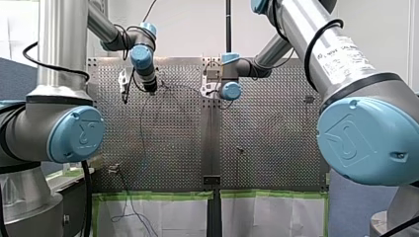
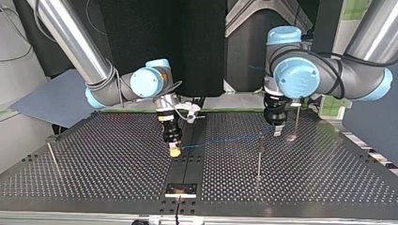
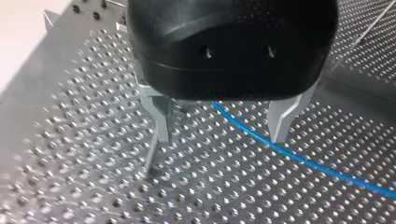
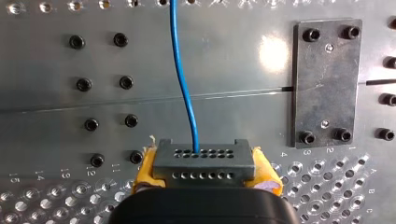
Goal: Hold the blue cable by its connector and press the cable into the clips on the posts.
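Between the yellow pads (image 4: 145, 169) of my right gripper (image 4: 205, 171), a dark grey rectangular plastic connector (image 4: 204, 161) with rows of small holes is clamped firmly, so the holding half of the job looks done. From its face the thin blue cable (image 4: 184, 84) runs ahead over the perforated metal table (image 4: 56, 112). In the top view it stretches across to my left gripper (image 3: 219, 128), whose bare metal fingers (image 3: 282, 116) stand spread wide, gripping nothing. The cable passes beneath and between them, nearer one finger, while a thin metal post (image 3: 150, 151) rises just beside the other. The cable also passes close to the top of a second slim post (image 2: 259, 157) between the two grippers, but whether it sits in that post's clip is too small to tell. By my reading, no clip is shown holding the cable, so the pressing-in is not yet done at any post.
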Available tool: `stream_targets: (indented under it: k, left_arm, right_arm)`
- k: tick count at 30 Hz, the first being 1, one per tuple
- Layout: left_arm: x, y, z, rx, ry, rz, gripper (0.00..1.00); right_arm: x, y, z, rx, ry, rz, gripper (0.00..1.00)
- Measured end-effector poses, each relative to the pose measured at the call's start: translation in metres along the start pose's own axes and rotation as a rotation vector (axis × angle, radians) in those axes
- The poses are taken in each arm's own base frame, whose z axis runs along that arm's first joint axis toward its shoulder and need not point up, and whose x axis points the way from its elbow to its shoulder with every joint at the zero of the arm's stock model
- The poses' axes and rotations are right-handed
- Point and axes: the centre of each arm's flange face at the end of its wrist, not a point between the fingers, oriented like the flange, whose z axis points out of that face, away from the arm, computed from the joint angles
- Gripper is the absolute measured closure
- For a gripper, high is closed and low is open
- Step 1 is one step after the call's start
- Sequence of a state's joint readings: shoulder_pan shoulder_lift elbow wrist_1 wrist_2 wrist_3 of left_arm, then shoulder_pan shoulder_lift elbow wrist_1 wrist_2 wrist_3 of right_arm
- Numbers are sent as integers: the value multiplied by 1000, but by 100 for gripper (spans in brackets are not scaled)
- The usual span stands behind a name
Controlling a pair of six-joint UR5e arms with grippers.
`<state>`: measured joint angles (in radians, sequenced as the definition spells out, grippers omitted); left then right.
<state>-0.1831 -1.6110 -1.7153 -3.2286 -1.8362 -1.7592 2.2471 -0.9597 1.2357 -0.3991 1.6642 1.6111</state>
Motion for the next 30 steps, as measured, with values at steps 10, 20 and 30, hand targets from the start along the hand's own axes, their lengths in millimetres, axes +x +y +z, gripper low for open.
stream_targets:
  k: [10, 20, 30]
  left_arm:
    - [-16, -5, -19, 14, -45, -8, 0]
    - [-14, -19, -27, 59, -51, 8, 0]
    - [-6, -25, -30, 58, -65, 12, 0]
  right_arm:
    - [0, 0, 0, 0, 1, 2, 100]
    - [0, 0, 0, 1, 3, 10, 100]
    - [0, 0, 0, 3, 2, 11, 100]
